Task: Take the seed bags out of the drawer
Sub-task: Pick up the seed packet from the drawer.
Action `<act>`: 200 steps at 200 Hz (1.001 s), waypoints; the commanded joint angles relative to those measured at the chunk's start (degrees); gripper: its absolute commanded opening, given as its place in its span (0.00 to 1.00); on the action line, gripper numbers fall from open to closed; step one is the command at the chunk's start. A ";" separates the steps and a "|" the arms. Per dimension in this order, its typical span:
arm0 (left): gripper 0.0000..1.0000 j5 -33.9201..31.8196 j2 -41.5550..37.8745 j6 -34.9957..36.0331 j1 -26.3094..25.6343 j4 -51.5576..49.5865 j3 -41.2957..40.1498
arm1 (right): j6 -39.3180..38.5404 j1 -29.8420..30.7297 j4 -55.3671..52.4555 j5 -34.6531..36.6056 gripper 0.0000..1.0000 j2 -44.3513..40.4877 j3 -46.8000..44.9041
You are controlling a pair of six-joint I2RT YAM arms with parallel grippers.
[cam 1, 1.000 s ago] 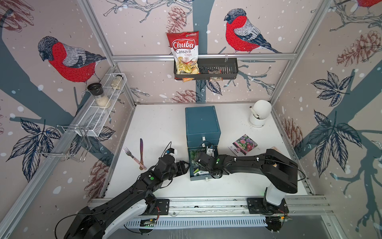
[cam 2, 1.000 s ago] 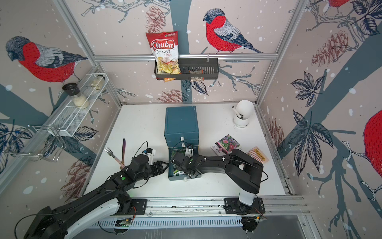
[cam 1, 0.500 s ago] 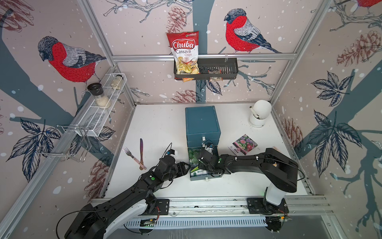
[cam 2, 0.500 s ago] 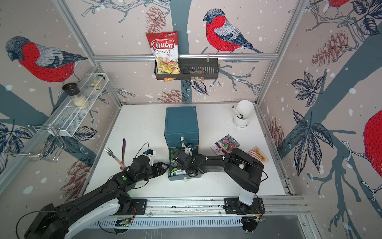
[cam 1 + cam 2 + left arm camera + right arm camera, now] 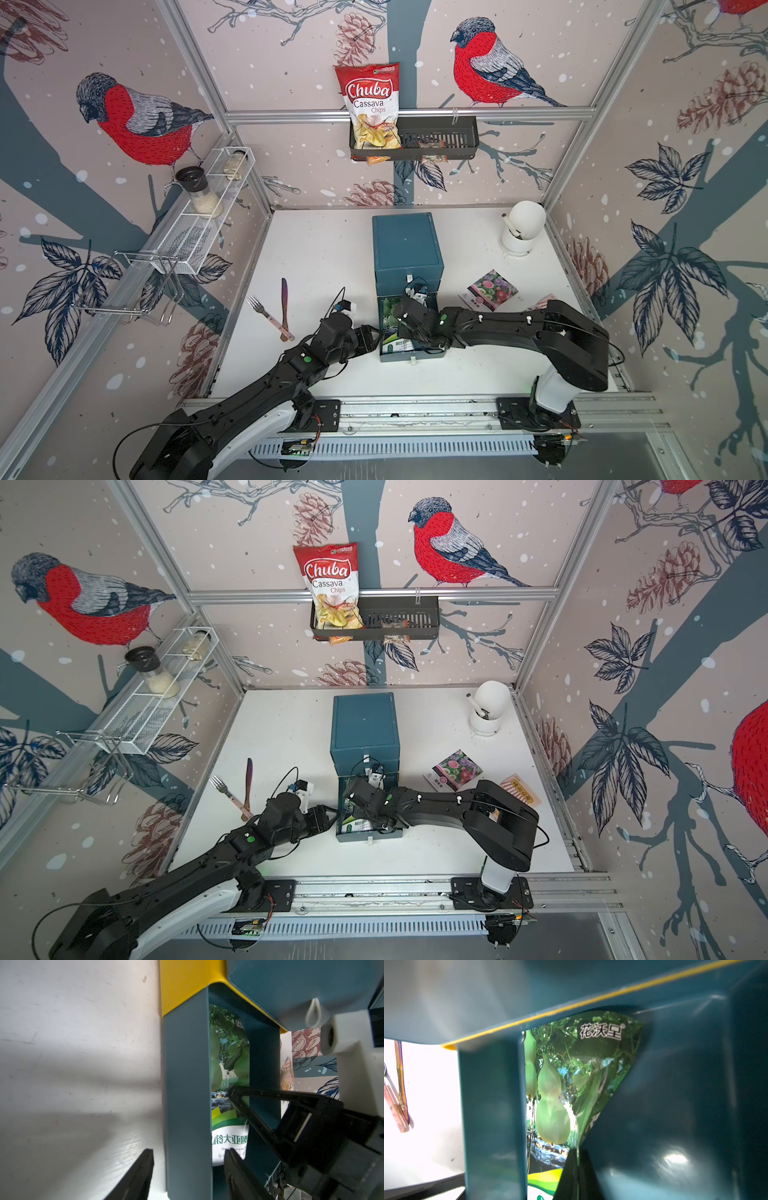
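The teal drawer stands pulled out of the teal cabinet. Inside lies the green seed bag with pale gourds on it. My right gripper reaches into the drawer and is shut on that bag's edge, which curls up. My left gripper stands open astride the drawer's left wall, one finger outside, one inside. The flower seed bag and the orange-yellow seed bag lie on the table to the right.
A fork and a knife lie left of the left arm. A white cup stands at the back right. The red Chuba bag sits in a black wall basket. A wire shelf with jars hangs on the left wall.
My right gripper has shut on the green seed bag's edge inside the drawer and shifted slightly. The left arm has barely moved.
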 commanded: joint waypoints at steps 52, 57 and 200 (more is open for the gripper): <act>0.62 -1.10 -0.55 0.14 -0.30 0.48 1.56 | -0.50 2.92 -8.99 4.60 0.00 -4.78 2.90; 0.62 -1.09 -0.83 0.13 -0.30 0.18 1.95 | -0.50 3.34 -9.85 5.15 0.00 -5.16 3.31; 0.73 -2.98 7.01 15.33 9.31 -16.58 35.39 | 10.11 13.44 -39.03 22.36 0.00 -32.85 1.78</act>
